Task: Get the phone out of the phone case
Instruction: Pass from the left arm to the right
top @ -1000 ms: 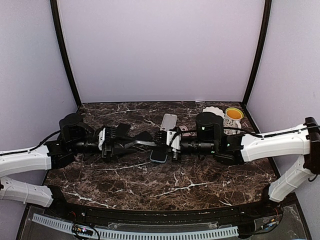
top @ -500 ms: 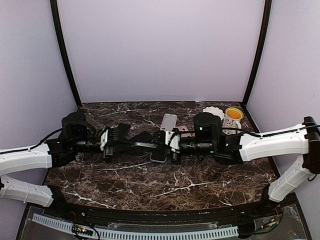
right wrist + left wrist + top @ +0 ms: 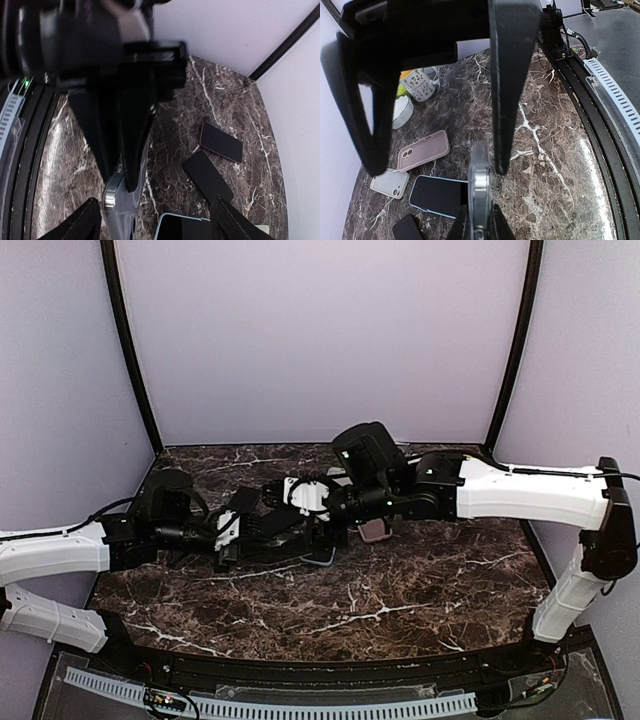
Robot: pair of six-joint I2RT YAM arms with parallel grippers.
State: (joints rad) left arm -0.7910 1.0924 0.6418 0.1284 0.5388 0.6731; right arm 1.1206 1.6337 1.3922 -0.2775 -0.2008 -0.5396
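A clear phone case stands on edge well above the marble table, pinched at its lower end by my shut left gripper. A silver edge shows inside it; I cannot tell whether the phone fills it. In the right wrist view the same case sits between the left arm's dark fingers. My right gripper is open, hanging above the case without touching it, and its fingers loom in the left wrist view. A blue-edged phone lies screen up on the table beside the case.
A pink case and a pale case lie further back. Two dark phones rest flat on the marble. A patterned mug and a white dish stand in the far corner. A black rail bounds the near edge.
The right gripper has opened, let go of the case and moved slightly left over the left wrist. The left gripper has shut on the case and moved down.
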